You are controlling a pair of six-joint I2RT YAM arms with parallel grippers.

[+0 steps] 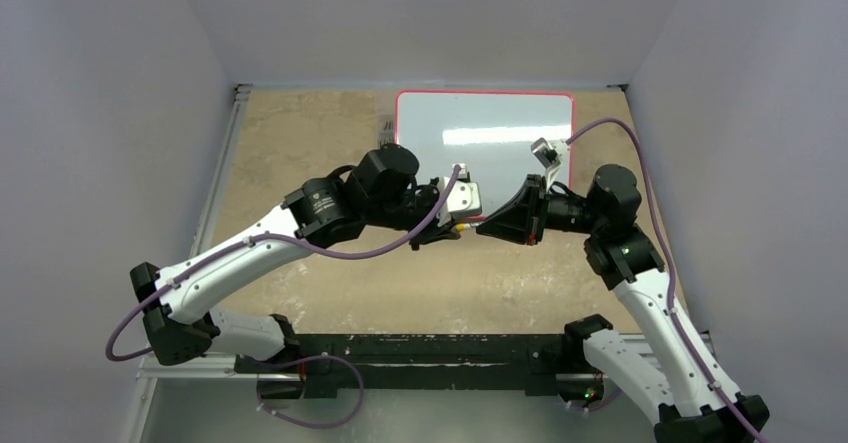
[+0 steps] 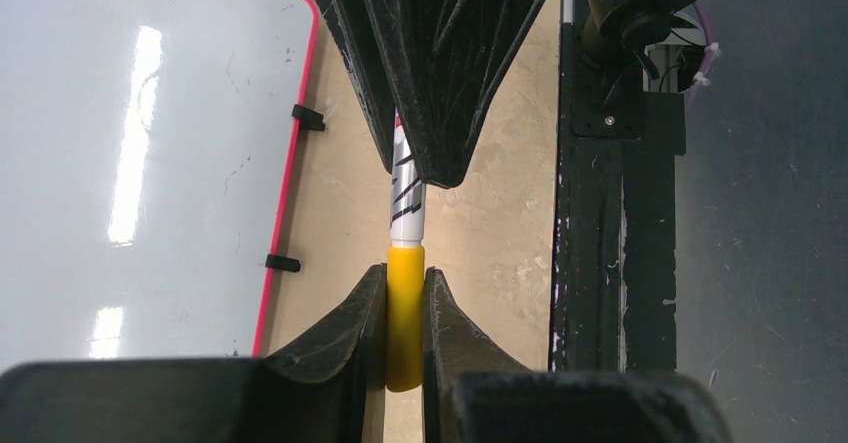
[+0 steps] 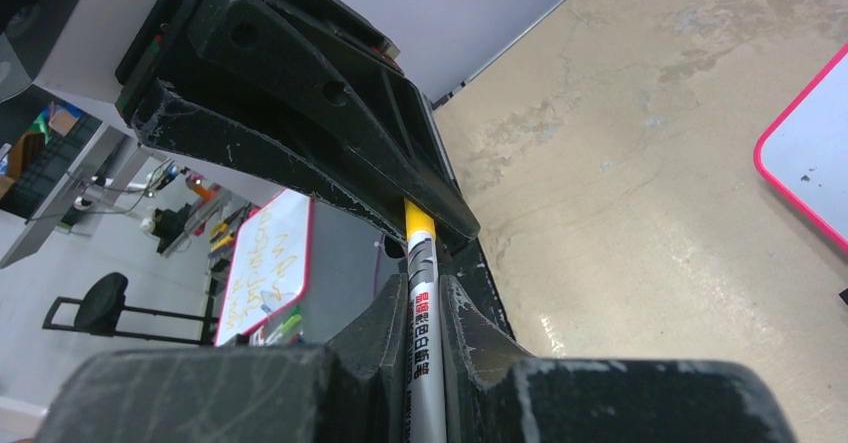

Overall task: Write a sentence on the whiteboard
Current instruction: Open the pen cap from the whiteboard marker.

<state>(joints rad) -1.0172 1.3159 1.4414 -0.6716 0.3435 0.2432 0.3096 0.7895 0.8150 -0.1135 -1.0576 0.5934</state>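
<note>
The whiteboard [image 1: 485, 128], glossy white in a thin red-pink frame, lies at the back of the table, and no sentence shows on it. Both arms meet in front of it over a marker [image 1: 466, 229]. My left gripper [image 2: 405, 275] is shut on the marker's yellow cap [image 2: 405, 313]. My right gripper [image 3: 425, 288] is shut on the silver-white printed barrel [image 3: 424, 343]. In the left wrist view the right gripper's fingers [image 2: 440, 83] come down from above onto the barrel [image 2: 407, 203]. The board's edge [image 2: 150, 163] lies to the left, with its two black feet toward the marker.
The beige tabletop [image 1: 300, 143] spreads left of the board and under the grippers. A black rail [image 1: 430, 348] with the arm bases runs along the near edge. Grey walls enclose three sides. Beyond the table, the right wrist view shows another small board [image 3: 262, 263] with yellow writing.
</note>
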